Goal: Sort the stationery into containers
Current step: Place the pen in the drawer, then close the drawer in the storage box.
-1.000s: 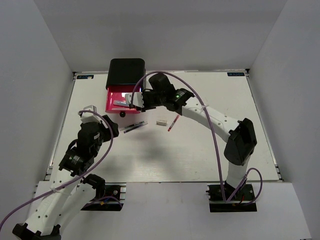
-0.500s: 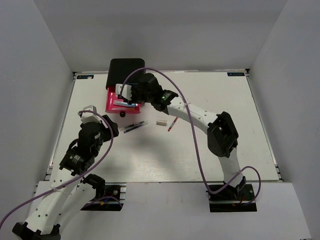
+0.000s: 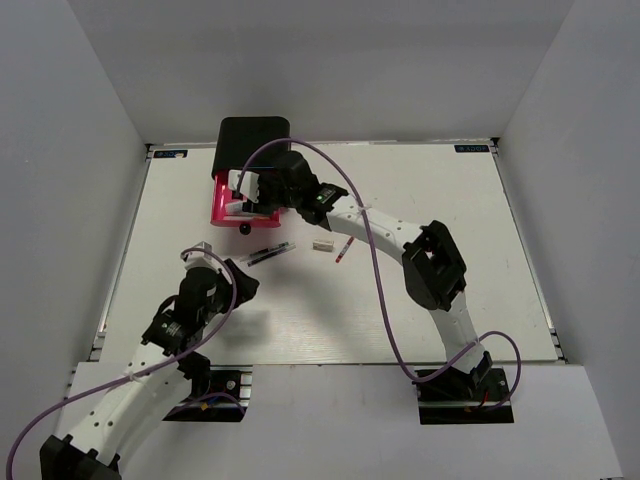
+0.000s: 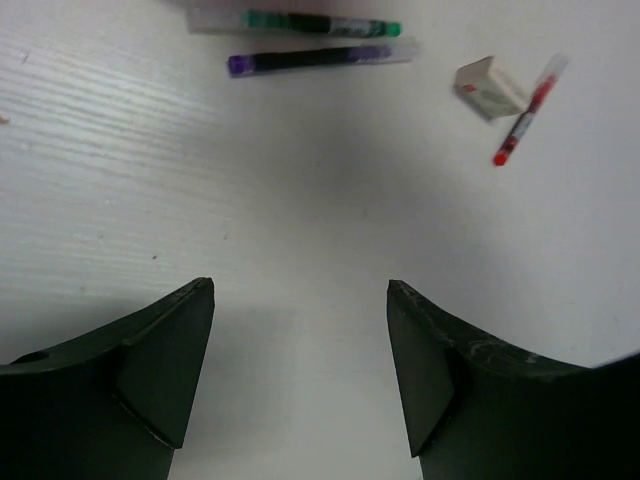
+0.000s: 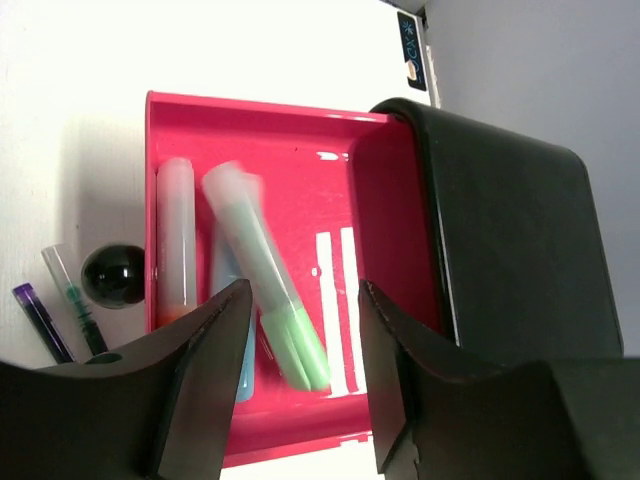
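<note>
Three markers (image 5: 175, 230) lie in the open pink drawer (image 5: 260, 106), the green marker (image 5: 262, 285) slanted loose across the others, and the right gripper (image 5: 302, 298) hangs just above, jaws apart, holding nothing. Best lift straight up, clear of the drawer wall, before swinging away. The left gripper (image 4: 300, 288) hovers wide open and empty over the table (image 4: 300, 180).

Bright, even light (green marker (image 5: 262, 290) blurred)

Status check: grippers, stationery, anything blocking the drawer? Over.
Left gripper open, empty, above table. Right gripper open over pink drawer, green marker blurred inside. Green pen, purple pen, eraser, red pen on table. Nothing blocking.
</note>
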`<state>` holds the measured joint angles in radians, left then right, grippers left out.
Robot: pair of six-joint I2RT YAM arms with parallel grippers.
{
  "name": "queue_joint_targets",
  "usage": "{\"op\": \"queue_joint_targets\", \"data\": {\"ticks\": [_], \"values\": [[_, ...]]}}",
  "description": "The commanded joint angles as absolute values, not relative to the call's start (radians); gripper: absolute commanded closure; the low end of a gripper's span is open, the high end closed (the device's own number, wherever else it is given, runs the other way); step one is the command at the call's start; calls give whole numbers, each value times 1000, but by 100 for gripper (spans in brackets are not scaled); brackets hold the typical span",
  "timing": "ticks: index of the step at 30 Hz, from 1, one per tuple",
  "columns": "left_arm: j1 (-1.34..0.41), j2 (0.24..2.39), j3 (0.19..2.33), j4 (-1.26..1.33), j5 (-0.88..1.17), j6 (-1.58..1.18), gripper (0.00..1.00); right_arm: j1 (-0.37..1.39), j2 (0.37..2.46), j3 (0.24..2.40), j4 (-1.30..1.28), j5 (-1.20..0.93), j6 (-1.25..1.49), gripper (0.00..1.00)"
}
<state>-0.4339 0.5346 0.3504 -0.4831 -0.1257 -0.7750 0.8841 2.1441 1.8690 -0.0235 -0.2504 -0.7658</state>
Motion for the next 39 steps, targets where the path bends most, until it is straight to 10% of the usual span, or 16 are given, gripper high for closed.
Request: {"op": "queue_joint_targets", "data": {"ticks": [1, 6, 11, 26, 30, 39], "values": [[-428, 524, 390, -387, -98, -816, 20, 885, 2131, 1930, 34, -268, -758, 46], [-428, 615, 410, -322, -87, -816, 20, 873, 2067, 1927, 18, -250, -753, 48], [-428, 678, 388, -225, -87, -830, 26, 827, 1895, 1820, 2, -181, -698, 100], [-397, 995, 472, -83, -192, -828, 40, 626, 1224, 940, -29, -331, -203, 84], [-374, 1018, 502, -71, -192, -859, 53, 575, 1033, 761, 14, -331, -251, 100], [-325, 1015, 523, -133, -245, -1014, 63, 462, 870, 594, 69, -400, -206, 100]]}}
